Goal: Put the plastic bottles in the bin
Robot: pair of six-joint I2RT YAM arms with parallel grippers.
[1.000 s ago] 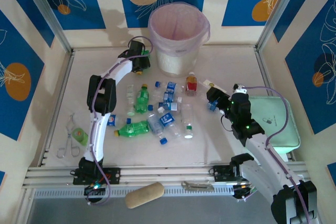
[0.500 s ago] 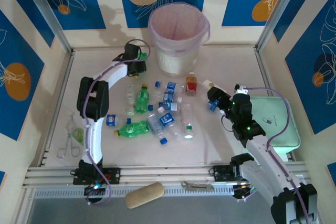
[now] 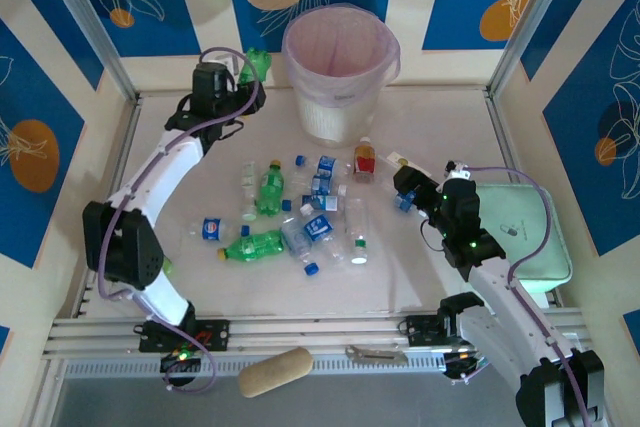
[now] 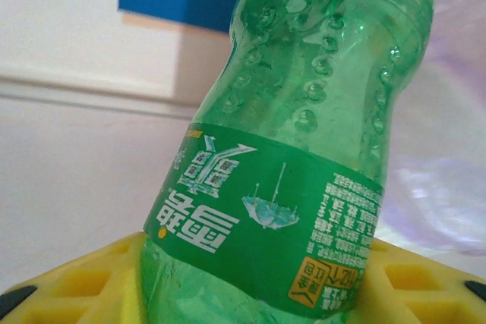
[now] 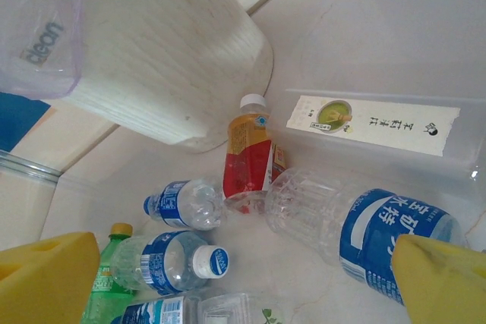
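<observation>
light: bright, even | shadows: soft | left wrist background: blurred

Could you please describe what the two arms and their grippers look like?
The left arm and right arm have white link shells, black joint housings and a looping lilac cable each. Small green lights glow on the right arm's forearm and at both bases. The left gripper and right gripper have black bodies and bright yellow fingers, blocky with moulded rectangular recesses.
</observation>
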